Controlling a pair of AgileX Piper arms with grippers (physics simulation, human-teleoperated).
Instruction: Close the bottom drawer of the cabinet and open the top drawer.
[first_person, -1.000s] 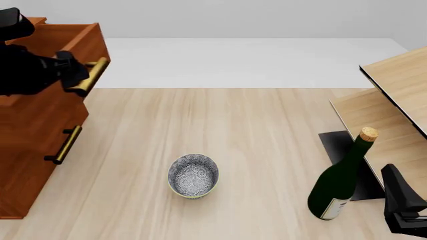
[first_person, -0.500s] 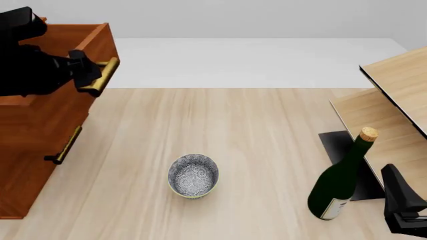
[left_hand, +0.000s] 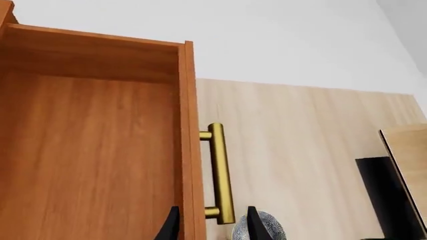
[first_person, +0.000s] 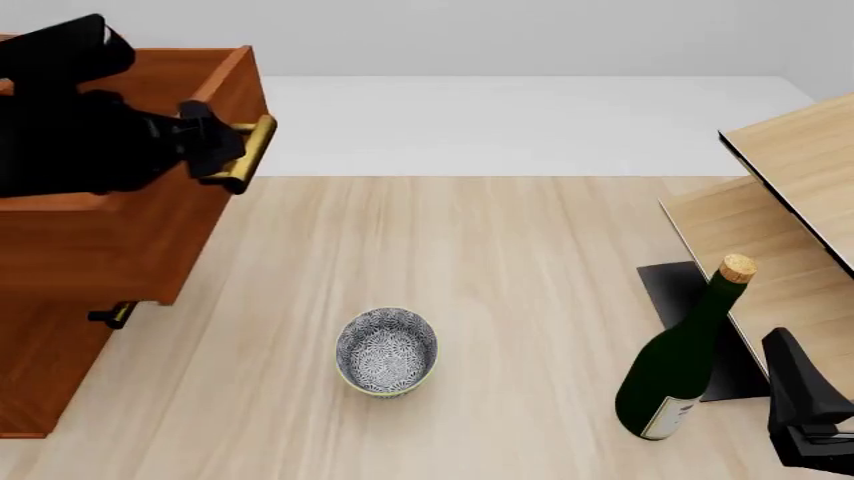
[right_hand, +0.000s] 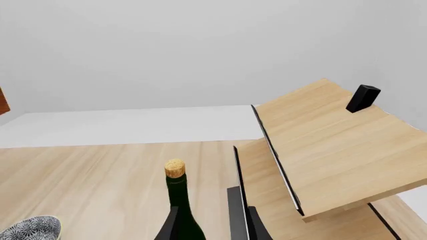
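Observation:
The reddish-brown cabinet (first_person: 40, 370) stands at the table's left edge. Its top drawer (first_person: 120, 235) is pulled far out and shows an empty inside (left_hand: 93, 160). My left gripper (first_person: 220, 148) is at the drawer's brass handle (first_person: 250, 152). In the left wrist view the gripper (left_hand: 212, 227) has its fingers apart, astride the handle's (left_hand: 220, 175) end and the front board. The bottom drawer is hidden under the top drawer; only a lower handle's tip (first_person: 114, 316) shows. My right gripper (first_person: 807, 430) is open and empty at the near right; it also shows in its wrist view (right_hand: 212, 227).
A patterned bowl (first_person: 387, 350) sits mid-table, right of the cabinet. A green corked bottle (first_person: 681, 360) stands just left of my right gripper. A pale wood shelf unit (first_person: 787, 200) with a black base (first_person: 674, 285) fills the right side.
My left gripper has moved right with the top drawer's handle. The drawer has slid further out and now covers most of the lower handle. The right arm has not moved.

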